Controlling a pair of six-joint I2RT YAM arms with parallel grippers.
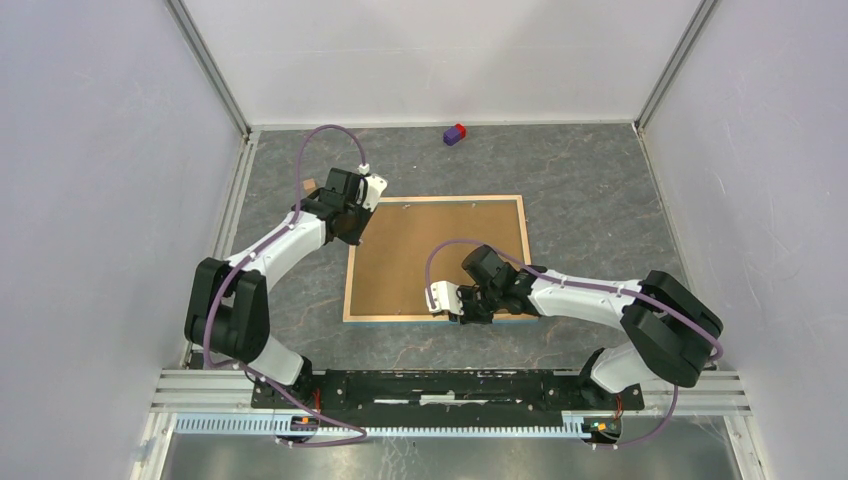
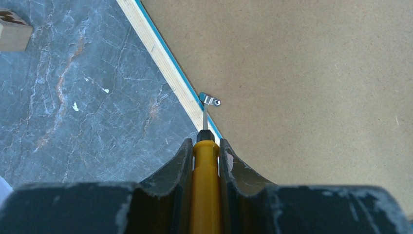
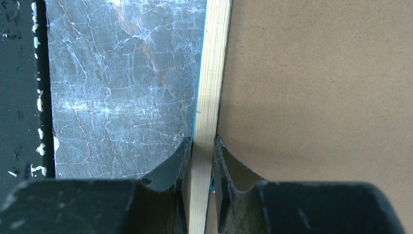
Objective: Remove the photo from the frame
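Early stage. The frame (image 1: 430, 250) lies face-down mid-surface (image 1: 600, 200), brown fibreboard back up and the board not yet lifted. The photo isn't visible, prob. under that board. Left claw (image 2: 204, 144) is pinched on a yellow-handled screwdriver (image 2: 205, 195), blade tip at a small metal tab (image 2: 210, 100) by the rim; can't tell if the tab is turned clear. Right claw (image 3: 202, 146) pinches the light wood rim (image 3: 212, 73) at the near edge. Left to do: free the tabs, lift the back, pull out the print.

Open table (image 1: 600, 200) lies right of and beyond the frame (image 1: 410, 250); a small block (image 1: 455, 134) sits near the back wall (image 1: 440, 60).
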